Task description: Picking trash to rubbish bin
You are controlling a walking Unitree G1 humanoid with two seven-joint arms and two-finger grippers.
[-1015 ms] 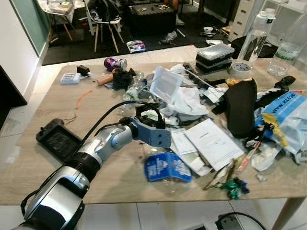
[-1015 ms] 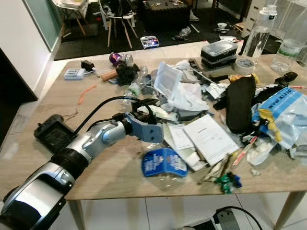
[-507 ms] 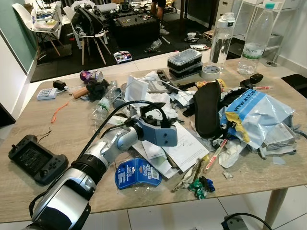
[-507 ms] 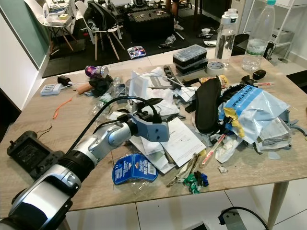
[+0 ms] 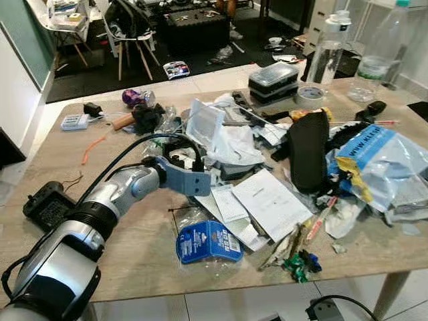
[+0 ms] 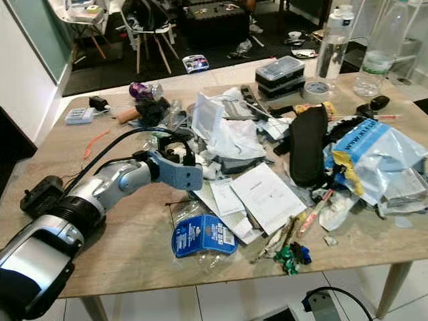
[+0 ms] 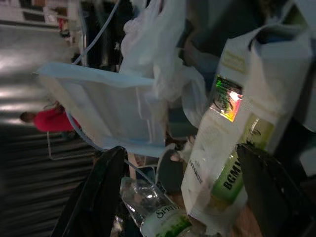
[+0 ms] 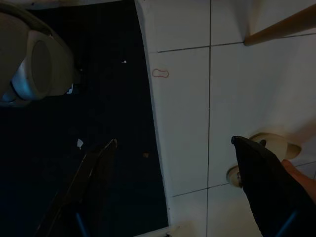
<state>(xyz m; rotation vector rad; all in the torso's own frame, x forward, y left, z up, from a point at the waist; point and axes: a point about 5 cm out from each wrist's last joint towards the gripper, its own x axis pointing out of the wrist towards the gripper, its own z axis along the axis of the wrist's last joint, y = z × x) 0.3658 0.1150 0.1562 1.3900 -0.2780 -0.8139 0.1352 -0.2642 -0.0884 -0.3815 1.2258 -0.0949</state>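
While the left claw [image 7: 177, 197] gapes open at one white carton [image 7: 237, 143], two bottles [image 5: 328, 57] stand on the desk [image 5: 134, 247]; right claw [image 8: 173, 192] open too.

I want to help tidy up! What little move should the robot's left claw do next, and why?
Probably ease forward and close. The left claw is open, its fingers either side of a white carton in the trash pile, so it seems lined up to grab it. The carton isn't gripped yet.

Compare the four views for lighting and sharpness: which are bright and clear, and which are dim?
Left and right eye views: evenly lit, fairly sharp across the cluttered table. Left wrist view: dim, with a bright glint on the white carton. Right wrist view: dark, tiled floor barely lit.
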